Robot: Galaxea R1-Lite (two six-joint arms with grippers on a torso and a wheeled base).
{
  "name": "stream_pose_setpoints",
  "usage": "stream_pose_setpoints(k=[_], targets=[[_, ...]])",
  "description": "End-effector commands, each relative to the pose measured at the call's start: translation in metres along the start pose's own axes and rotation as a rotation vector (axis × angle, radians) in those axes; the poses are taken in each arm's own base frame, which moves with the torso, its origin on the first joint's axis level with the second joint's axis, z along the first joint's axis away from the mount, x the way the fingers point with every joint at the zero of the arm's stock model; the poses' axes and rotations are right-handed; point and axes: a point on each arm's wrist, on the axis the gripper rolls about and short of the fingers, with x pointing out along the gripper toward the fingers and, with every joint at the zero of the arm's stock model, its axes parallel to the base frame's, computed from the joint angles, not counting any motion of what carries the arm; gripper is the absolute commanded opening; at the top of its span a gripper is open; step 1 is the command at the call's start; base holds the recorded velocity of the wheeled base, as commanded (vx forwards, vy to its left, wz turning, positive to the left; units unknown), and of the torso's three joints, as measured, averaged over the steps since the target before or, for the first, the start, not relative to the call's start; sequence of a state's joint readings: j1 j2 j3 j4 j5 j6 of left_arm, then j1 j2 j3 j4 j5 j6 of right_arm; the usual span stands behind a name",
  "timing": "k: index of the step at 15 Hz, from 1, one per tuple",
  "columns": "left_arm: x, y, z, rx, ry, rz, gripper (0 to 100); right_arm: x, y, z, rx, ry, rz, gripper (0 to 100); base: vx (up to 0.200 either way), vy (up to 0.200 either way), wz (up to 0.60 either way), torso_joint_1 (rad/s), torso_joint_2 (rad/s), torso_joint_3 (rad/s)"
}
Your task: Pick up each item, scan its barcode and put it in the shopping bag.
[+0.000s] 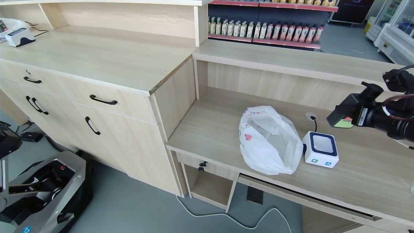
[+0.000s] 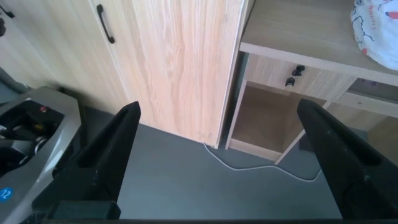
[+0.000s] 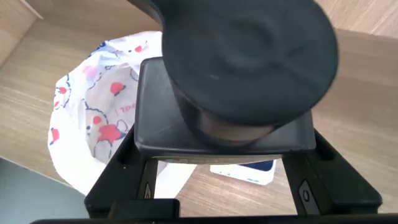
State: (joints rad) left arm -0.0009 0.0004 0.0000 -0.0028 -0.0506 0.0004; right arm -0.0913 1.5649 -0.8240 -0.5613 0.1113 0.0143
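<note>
Clamping black round-lidded container (image 3: 242, 62) in R gripper (image 1: 338, 119), up above white cube scanner (image 1: 320, 149) just beside white red-print plastic bag (image 1: 266, 139). Holding L gripper (image 2: 217, 155) high over grey floor (image 2: 186, 174), jaws wide apart, empty.

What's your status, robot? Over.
Left end effector open, empty. Right end effector shut on dark item, raised near scanner. Shopping bag beside scanner. Nothing blocking.

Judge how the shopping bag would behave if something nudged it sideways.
The shopping bag looks like thin, crumpled plastic slumped on the counter, so it is probably floppy and would fold rather than hold its shape. It seems light, so it would likely slide easily, though the scanner beside it might stop it.
</note>
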Motion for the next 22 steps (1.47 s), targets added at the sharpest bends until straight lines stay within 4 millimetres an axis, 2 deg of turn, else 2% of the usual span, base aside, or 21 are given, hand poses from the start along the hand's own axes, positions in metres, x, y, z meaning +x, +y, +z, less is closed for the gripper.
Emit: stream_pose_setpoints(k=[1,6,13,22], targets=[[0.000,0.000,0.000,0.001,-0.001,0.001,100,0.011,0.000,-0.002,0.034,0.022,0.019,0,0.000,0.000,0.00,0.000,0.00,0.000],[0.000,0.000,0.000,0.000,-0.001,-0.001,100,0.032,0.003,-0.005,0.311,0.139,0.031,0,0.000,0.000,0.00,0.000,0.00,0.000],[0.000,0.000,0.000,0.000,-0.001,-0.001,100,0.061,-0.001,-0.012,0.597,0.286,-0.125,0,0.000,0.000,0.00,0.000,0.00,0.000],[0.000,0.000,0.000,0.000,-0.001,-0.001,100,0.088,0.006,-0.025,0.618,0.336,-0.117,0,0.000,0.000,0.00,0.000,0.00,0.000]])
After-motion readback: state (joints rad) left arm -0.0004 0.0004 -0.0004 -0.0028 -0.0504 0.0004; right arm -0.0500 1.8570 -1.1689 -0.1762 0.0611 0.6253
